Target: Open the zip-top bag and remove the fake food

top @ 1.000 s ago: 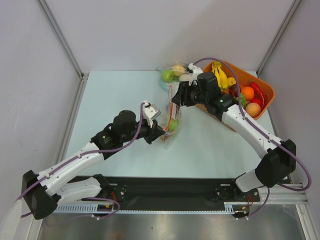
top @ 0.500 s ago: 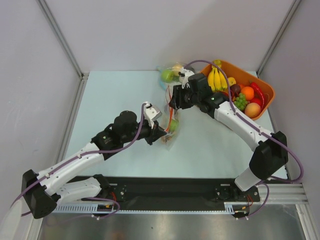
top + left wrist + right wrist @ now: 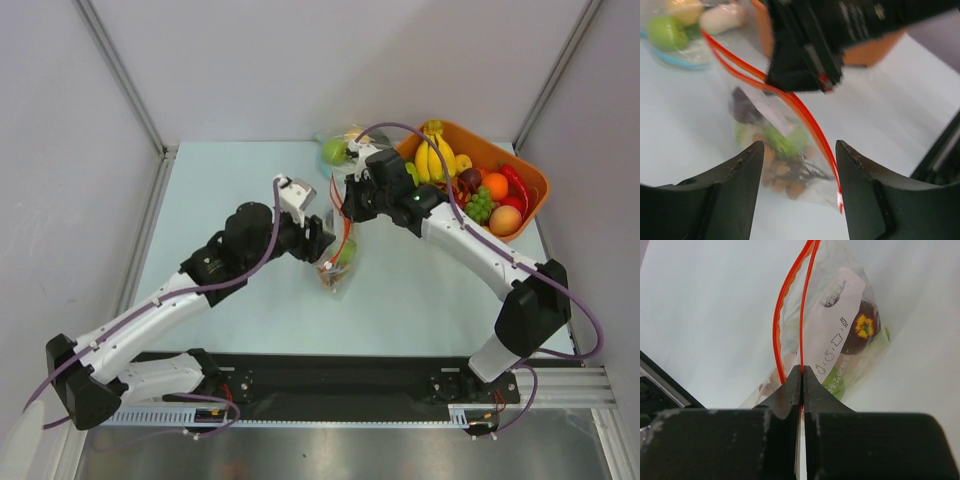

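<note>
The zip-top bag (image 3: 840,335) hangs just under the right jaws, which are clenched on its orange-red zip strip (image 3: 801,315). The fake food (image 3: 782,145) is bunched low inside it. The left jaws stand spread wide just beside the bag, above the desk (image 3: 230,180), gripping nothing.

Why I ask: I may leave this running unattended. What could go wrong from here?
1. The right gripper pinches only one thin lip of the zip-top bag. The fake food bunched at the bottom might drag that lip out of the grip.
2. The left gripper is open and holds nothing. When it closes it might catch both lips or miss the free one, and the mouth would not widen.
</note>
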Controlling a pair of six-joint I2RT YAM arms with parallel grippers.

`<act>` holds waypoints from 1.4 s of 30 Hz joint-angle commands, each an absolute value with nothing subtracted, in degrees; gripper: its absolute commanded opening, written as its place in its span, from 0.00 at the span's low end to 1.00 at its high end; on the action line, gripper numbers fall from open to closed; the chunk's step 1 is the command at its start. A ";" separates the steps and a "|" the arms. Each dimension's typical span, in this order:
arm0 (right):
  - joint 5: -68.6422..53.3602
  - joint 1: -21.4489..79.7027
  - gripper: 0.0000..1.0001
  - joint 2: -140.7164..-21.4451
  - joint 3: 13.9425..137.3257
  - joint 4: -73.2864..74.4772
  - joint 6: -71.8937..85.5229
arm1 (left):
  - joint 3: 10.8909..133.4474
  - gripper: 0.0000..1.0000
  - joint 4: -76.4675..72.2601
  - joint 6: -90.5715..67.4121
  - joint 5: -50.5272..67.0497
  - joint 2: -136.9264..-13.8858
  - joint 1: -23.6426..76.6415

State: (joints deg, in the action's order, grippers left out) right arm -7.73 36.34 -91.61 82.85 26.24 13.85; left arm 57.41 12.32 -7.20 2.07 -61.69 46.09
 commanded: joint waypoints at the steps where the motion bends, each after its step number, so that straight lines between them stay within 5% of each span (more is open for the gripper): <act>1: -6.77 36.74 0.00 -88.95 83.85 26.10 13.18 | 60.47 0.65 8.36 -14.22 -6.50 -63.89 42.38; 16: -8.52 37.88 0.00 -85.17 79.98 25.22 13.45 | 57.39 0.71 -7.11 -26.63 -0.44 -70.58 36.12; 27: -8.26 38.41 0.00 -83.50 79.19 25.14 13.27 | 59.33 0.72 -4.40 -26.28 -0.44 -74.79 36.12; 39: -8.09 38.58 0.00 -82.44 78.84 25.22 13.27 | 59.50 0.68 -4.66 -26.72 5.53 -78.66 36.12; 42: -7.47 38.58 0.00 -82.27 78.75 25.40 13.10 | 59.59 0.57 -3.96 -26.72 6.59 -79.28 36.12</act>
State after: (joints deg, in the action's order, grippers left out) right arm -8.19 38.20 -84.73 78.59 26.33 13.82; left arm 57.78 -2.96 -25.78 3.92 -78.74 36.49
